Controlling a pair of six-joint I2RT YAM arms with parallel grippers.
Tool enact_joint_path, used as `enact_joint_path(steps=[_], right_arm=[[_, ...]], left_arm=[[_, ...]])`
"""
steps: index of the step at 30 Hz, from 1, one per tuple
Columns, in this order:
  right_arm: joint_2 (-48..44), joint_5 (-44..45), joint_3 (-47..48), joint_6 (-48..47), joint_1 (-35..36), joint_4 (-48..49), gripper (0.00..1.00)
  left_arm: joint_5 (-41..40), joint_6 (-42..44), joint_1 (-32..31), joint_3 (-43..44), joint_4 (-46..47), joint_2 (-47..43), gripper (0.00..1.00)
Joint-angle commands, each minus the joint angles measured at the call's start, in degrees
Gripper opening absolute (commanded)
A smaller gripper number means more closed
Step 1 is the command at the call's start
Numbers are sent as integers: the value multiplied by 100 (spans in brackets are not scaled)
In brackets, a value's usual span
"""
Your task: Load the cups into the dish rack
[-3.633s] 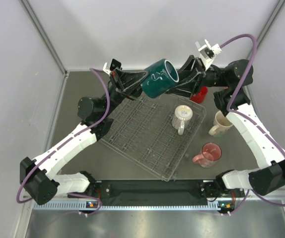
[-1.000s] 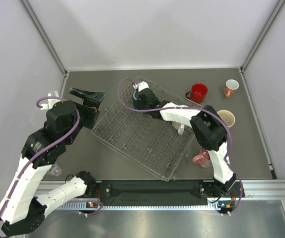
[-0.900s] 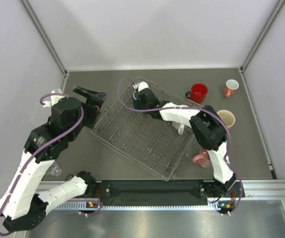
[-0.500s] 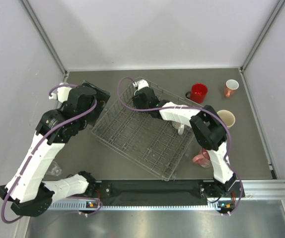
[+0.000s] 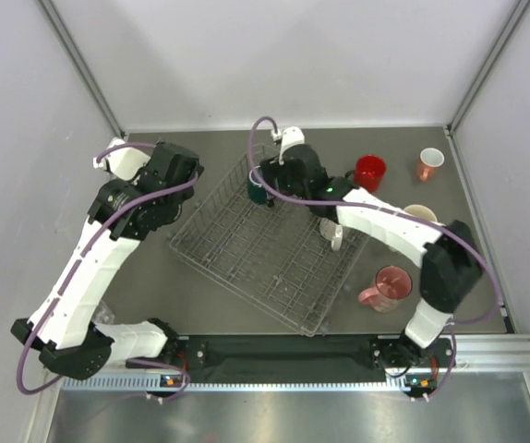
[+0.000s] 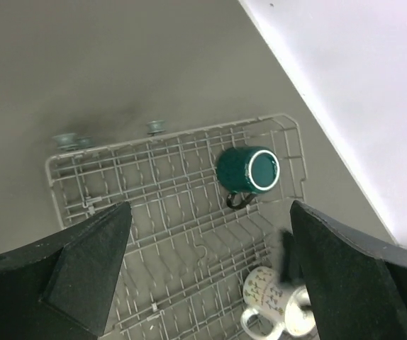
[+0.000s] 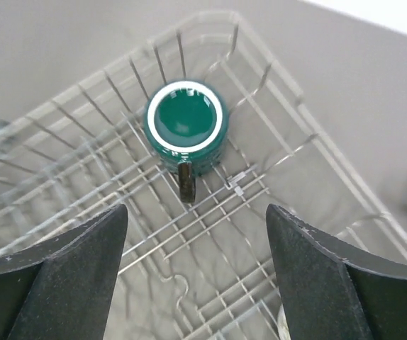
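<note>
The right claw (image 7: 195, 237) hangs spread wide with nothing between its dark, wedge-shaped fingers, directly above the teal mug (image 7: 186, 126). That mug stands free in the far corner of the rack (image 5: 246, 245), a glossy round body showing a flat teal disc ringed in white on top; whether that is its base or its mouth I cannot tell. Its dark handle points toward the rack's middle. The rack is a thin silver wire grid with low sides and short upright tines, lying askew on a matt dark grey table (image 5: 145, 295). Toward the rack's right side sits a pale patterned mug (image 6: 264, 289), partly blurred in the left wrist view and half hidden under the right arm from above. Outside the rack, to its right, stand a red mug (image 5: 369, 172), a small salmon one (image 5: 428, 163) with white inside, a cream one (image 5: 422, 214) and, nearer the arm bases, a translucent pink one (image 5: 387, 286). The left claw (image 6: 210, 212) is fully spread and empty, high beside the rack's far left side. A second ago the right claw was low and nearly closed on the teal mug; now it is raised and parted. The left arm has swung in toward the rack since then.
</note>
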Motion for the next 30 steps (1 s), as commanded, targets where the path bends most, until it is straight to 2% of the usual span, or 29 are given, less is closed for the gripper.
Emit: enact_joint_path(steps=[1,4,8,14,18,23,27,28,30], right_arm=[[-1007,69,-129,77,40,-451,79],[-1631,148,-296,59,31,-793,81],[-2222,263,-227,155,40,-1461,82],[-2803,245,1,419,49,-2305,82],[-3022,193,152,420,101,-2755,84],[-3409,-105,29,437,119,-2878,86],[-3611,-798,2,612,145,-3036,91],[-3733,-940,-24,639,154,-3036,99],[-3953,-1177,-173,779,207,-2949,100]], left_arm=[[-226,-120,245,113,-1023,196,99],[345,468,693,394,-1295,670,99],[1643,1760,1703,747,-1428,1574,99],[2227,1762,2864,78,-1419,1664,99],[1790,1815,3111,70,-1419,1603,99],[1621,1105,3454,-1001,-1428,982,95],[1270,515,3770,-1827,-1428,242,86],[1200,506,3945,-2029,-1437,162,84],[937,523,4200,-2232,-1428,91,84]])
